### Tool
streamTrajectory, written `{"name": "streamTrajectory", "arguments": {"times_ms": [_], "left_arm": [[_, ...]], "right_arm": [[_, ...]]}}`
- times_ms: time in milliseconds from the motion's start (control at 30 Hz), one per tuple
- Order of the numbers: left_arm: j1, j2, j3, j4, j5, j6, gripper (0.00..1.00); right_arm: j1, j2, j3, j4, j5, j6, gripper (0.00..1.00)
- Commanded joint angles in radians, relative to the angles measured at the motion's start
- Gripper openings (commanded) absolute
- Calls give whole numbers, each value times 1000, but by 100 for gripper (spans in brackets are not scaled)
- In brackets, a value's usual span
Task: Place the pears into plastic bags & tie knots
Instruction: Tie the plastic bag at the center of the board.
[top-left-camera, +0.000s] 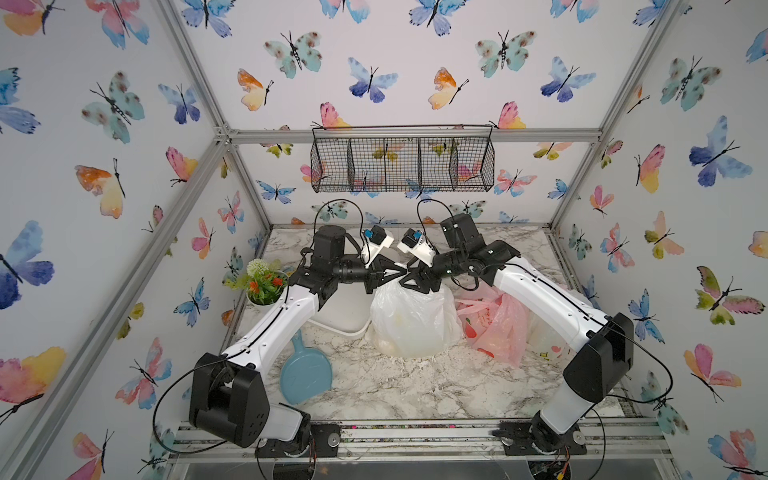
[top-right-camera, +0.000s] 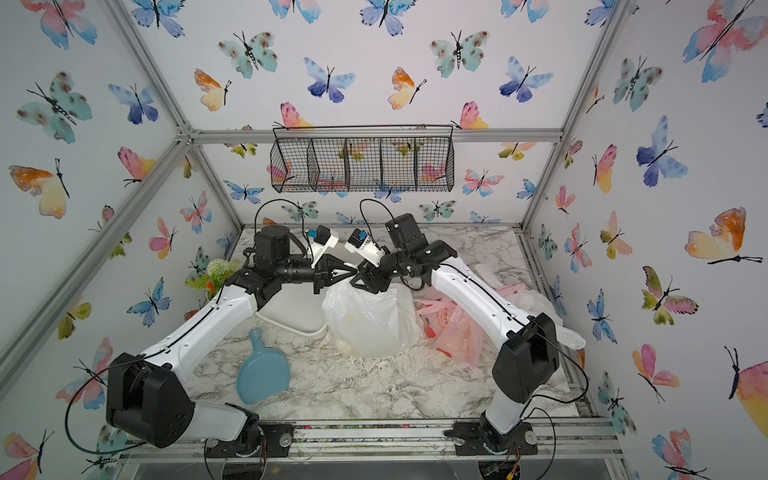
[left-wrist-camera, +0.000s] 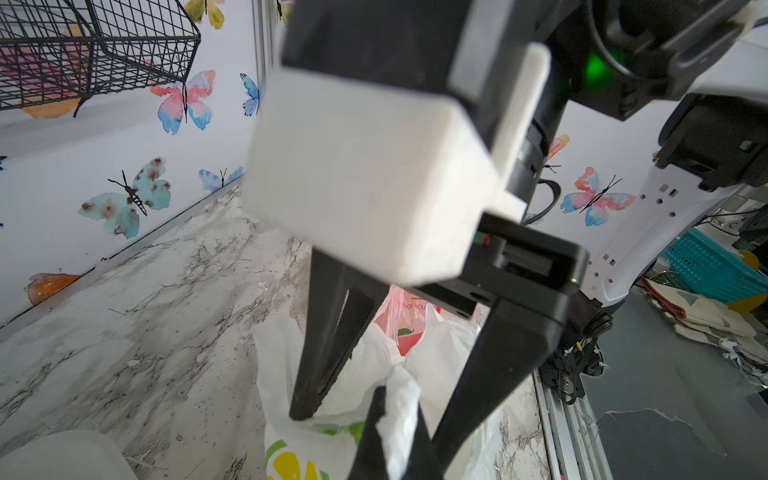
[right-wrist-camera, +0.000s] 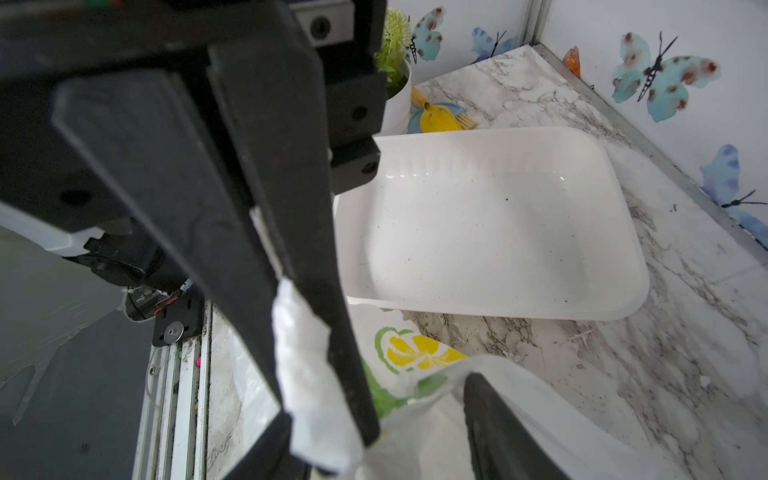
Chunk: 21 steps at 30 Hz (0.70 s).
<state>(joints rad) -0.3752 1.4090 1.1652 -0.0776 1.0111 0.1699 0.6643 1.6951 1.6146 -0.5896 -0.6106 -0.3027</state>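
Note:
The white lemon-print plastic bag (top-left-camera: 411, 320) (top-right-camera: 365, 320) stands bulging at mid-table. Pale round pears (top-left-camera: 388, 345) show faintly through its lower wall. My left gripper (top-left-camera: 405, 272) (left-wrist-camera: 395, 436) is shut on a twisted white handle (left-wrist-camera: 399, 399) (right-wrist-camera: 307, 374) above the bag. My right gripper (top-left-camera: 402, 283) (right-wrist-camera: 380, 399) faces it, open; its jaws straddle the left fingers and that handle. Bag plastic drapes over one right finger (right-wrist-camera: 494, 419). A pink fruit-print bag (top-left-camera: 494, 328) and another pale bag (top-left-camera: 548, 345) lie to the right, under the right arm.
An empty white tray (top-left-camera: 340, 320) (right-wrist-camera: 498, 232) lies left of the bag. A blue paddle board (top-left-camera: 305, 374) is at the front left and a flower pot (top-left-camera: 266, 286) behind it. A wire basket (top-left-camera: 401, 164) hangs on the back wall.

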Motion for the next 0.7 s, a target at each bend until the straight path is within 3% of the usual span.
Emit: {"name": "streamTrajectory", "arguments": {"times_ms": [0,267,667], "left_arm": [[-10,-29,22,-29,18,26,0],[-10,-18,28,-43,-6,31,0],[-20,-19,42,-42,6,20,0]], "right_arm": [[-15,-13,-5,14,-36,13,58],[-32,-57,-12,-26,-121,-13,62],[-32,14,8,-19,-68,-8,47]]}}
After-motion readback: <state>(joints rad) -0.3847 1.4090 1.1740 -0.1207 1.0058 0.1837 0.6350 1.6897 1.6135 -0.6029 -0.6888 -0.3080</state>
